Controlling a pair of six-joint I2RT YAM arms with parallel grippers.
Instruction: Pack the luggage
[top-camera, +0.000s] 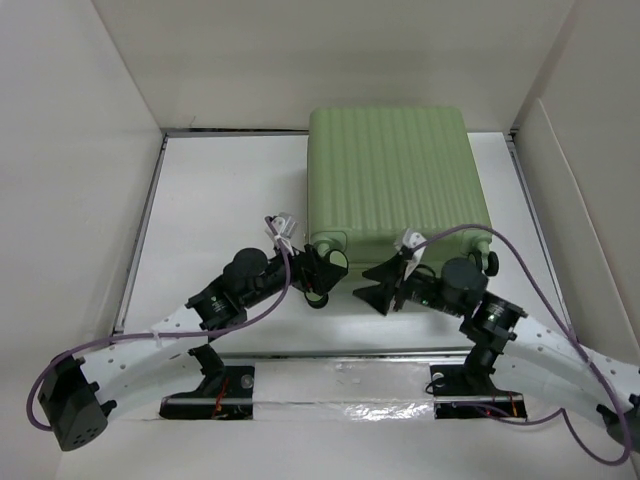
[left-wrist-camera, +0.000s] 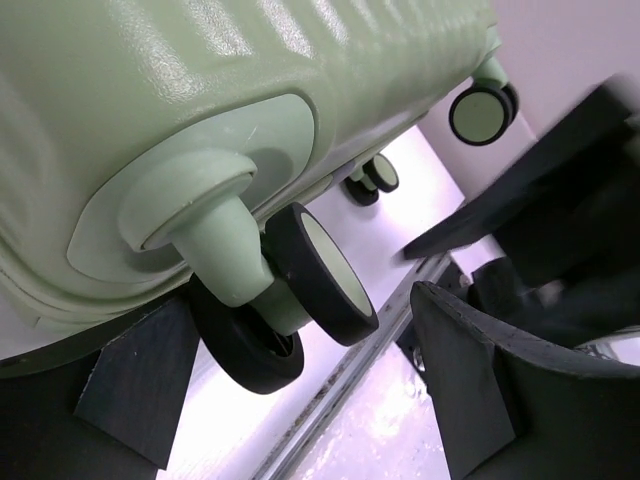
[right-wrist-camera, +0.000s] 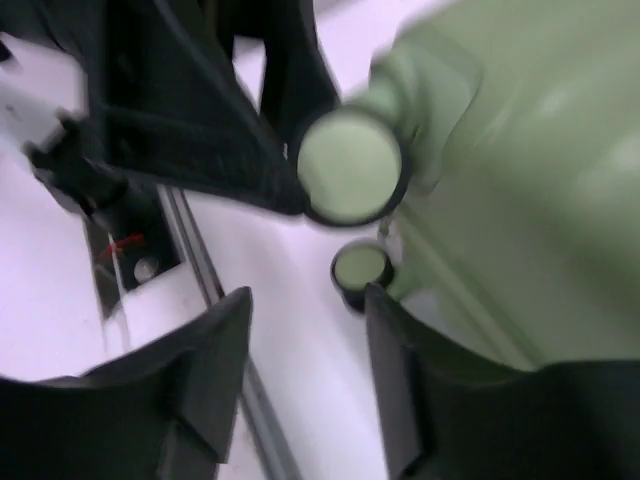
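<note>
Scene: A pale green hard-shell suitcase (top-camera: 390, 175) lies flat and shut on the white table (top-camera: 220, 200), right of centre toward the far side. Its wheeled end faces the two arms.
Left tool: The left tool (top-camera: 320, 272) sits at the suitcase's near-left corner with its fingers (left-wrist-camera: 135, 385) spread wide. The near-left caster (left-wrist-camera: 300, 270) lies in the gap between them. Whether either finger touches the wheel cannot be told.
Right tool: The right tool (top-camera: 385, 283) is just beside the left one at the near end of the case. It points left, jaws apart and empty.
Stage: No loose items show and the lid is down, so the arms appear to be handling the case itself rather than filling it.
Risk, grip: A caster swivels and rolls, so fingers closing on it could slip off or twist the wheel instead of moving the case.
Risk, collision: The tools work close together, and a small swing by either could knock one into the other.
Risk, snag: The right arm's purple cable (top-camera: 470, 232) loops over the near-right corner of the shell. It could catch there if that arm pulls away.
Left wrist only: This view shows the caster's twin black tyres, its pale hubs and stem, and further casters along the base.
Right wrist only: This blurred view shows the left tool's dark body beside a wheel face, seen from the opposite side.
Top view only: This view shows the closed ribbed lid and where the case sits on the table.
</note>
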